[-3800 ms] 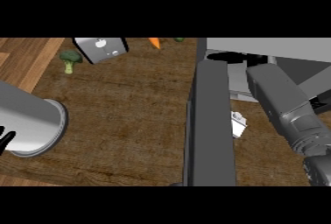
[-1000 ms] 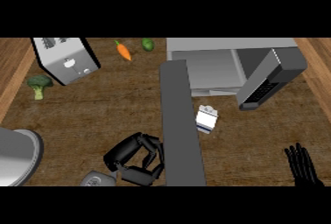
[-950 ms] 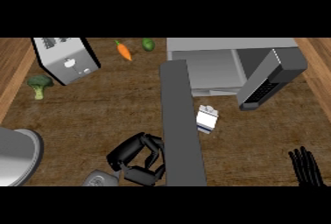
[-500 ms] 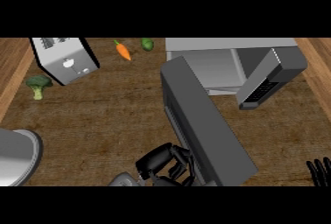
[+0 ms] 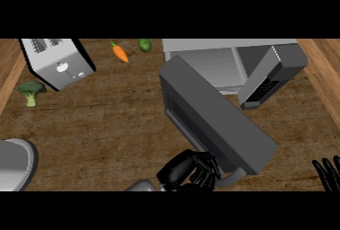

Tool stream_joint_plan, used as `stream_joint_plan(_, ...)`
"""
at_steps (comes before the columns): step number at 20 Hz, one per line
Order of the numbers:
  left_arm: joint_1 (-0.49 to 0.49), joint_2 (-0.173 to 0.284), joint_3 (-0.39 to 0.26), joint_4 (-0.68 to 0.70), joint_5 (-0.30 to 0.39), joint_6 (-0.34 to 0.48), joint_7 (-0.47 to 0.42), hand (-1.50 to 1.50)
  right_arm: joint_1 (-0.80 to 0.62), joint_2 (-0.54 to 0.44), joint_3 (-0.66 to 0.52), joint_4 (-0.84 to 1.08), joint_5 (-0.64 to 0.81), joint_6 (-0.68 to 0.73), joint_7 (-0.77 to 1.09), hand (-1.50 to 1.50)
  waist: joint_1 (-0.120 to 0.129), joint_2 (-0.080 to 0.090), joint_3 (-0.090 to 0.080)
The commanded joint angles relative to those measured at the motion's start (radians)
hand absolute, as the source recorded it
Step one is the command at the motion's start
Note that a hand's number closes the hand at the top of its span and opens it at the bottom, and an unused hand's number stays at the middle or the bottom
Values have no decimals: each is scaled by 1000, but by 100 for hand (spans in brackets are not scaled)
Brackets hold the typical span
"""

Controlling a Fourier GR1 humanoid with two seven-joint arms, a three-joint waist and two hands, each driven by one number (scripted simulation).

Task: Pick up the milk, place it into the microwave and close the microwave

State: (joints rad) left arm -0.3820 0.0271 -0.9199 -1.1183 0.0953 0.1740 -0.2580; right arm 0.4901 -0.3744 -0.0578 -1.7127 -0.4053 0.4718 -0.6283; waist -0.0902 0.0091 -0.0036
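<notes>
Milk unseen, door (image 5: 216,121) half swung, not shut; left hand (image 5: 188,170) fingers curled at door's near edge, right hand (image 5: 327,173) fingers straight, resting.

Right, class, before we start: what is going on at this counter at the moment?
The robot's left hand is at the free end of the microwave door, by its handle, and the door stands partly open, angled out from the microwave. The milk is not visible. The right hand rests open at the lower right edge. A toaster, carrot and broccoli lie further back.
</notes>
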Motion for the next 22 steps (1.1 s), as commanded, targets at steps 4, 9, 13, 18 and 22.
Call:
stream_joint_plan(4, -130, -25, -124, 11, 131, 172, 25, 150, 13, -47, 37, -169, -54, 52, 73, -150, -52, 6, -3)
stream_joint_plan(9, -202, -25, -112, 25, 201, 303, 16, 150, -10, -58, 59, -208, -57, 41, 119, -150, -71, 15, -3)
stream_joint_plan(13, -274, -26, -87, 33, 277, 353, 17, 150, -18, -84, 38, -247, -105, 29, 171, -150, -93, 23, -4)
stream_joint_plan(18, -362, -27, -62, 102, 337, 422, 7, 150, -13, -76, 59, -296, -124, -2, 219, -150, -114, 29, -3)
stream_joint_plan(22, -437, -27, -24, 161, 397, 442, -12, 150, -15, -86, 48, -317, -153, -5, 238, -150, -121, 33, -1)
